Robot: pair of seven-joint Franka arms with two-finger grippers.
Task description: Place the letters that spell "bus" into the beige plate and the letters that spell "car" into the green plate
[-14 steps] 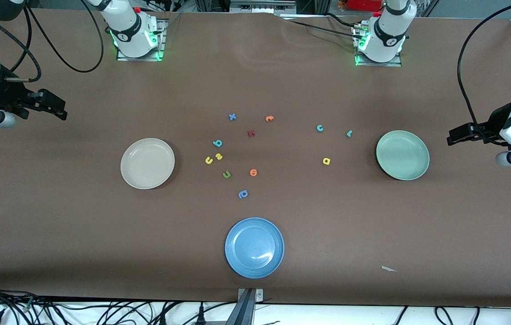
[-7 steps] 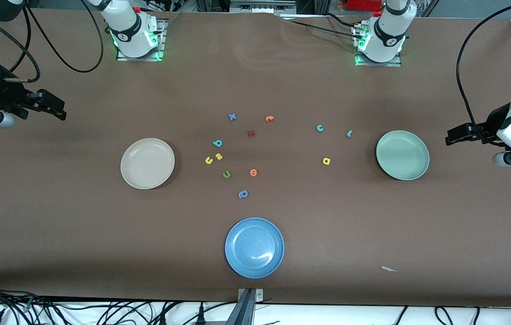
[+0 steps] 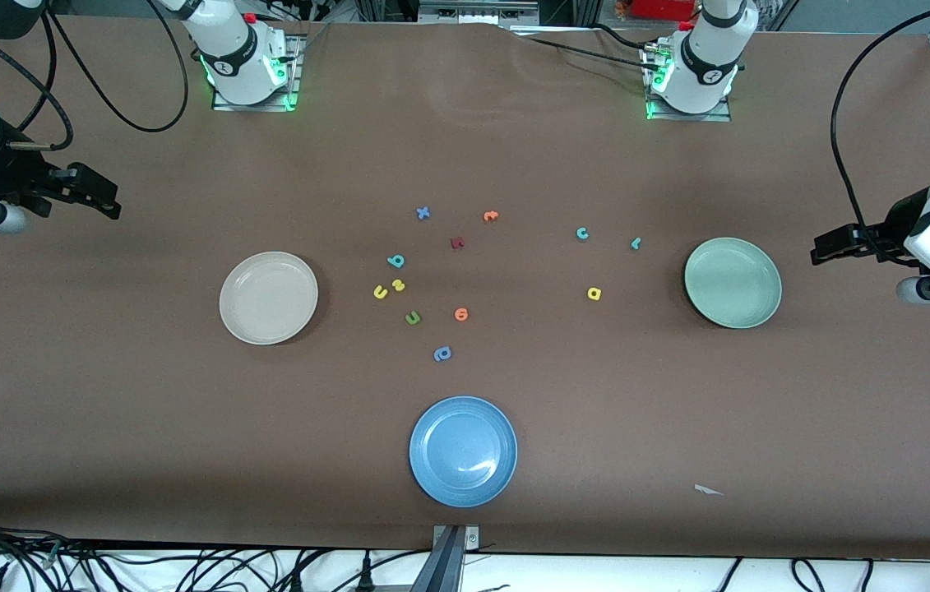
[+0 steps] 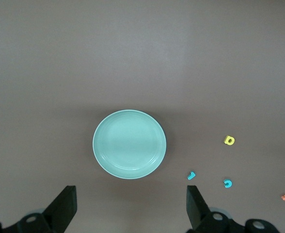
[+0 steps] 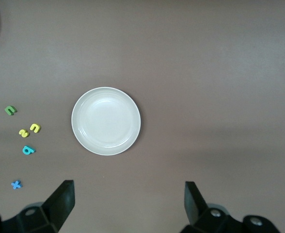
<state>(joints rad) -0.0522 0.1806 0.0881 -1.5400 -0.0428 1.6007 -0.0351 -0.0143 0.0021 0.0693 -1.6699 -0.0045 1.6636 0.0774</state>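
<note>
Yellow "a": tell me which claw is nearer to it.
Left. The left claw, open, hangs at the left arm's end of the table, just past the green plate from the yellow "a". The right claw, open, waits at the right arm's end.

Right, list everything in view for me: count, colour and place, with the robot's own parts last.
beige plate: 1, cream-beige, toward the right arm's end of the table, nothing in it.
green plate: 1, pale mint, toward the left arm's end, nothing in it.
blue plate: 1, blue, nearest the front camera.
"bus" letters: 3, teal b, yellow u, yellow s, beside the beige plate.
"car" letters: 3, teal c, yellow a, teal r, beside the green plate.
other letters: 6, blue, orange, dark red, green, orange, blue, mid-table.
white scrap: 1, near the front edge.
right hand: open, waiting up at its table end.
left hand: open, waiting up at its end.
</note>
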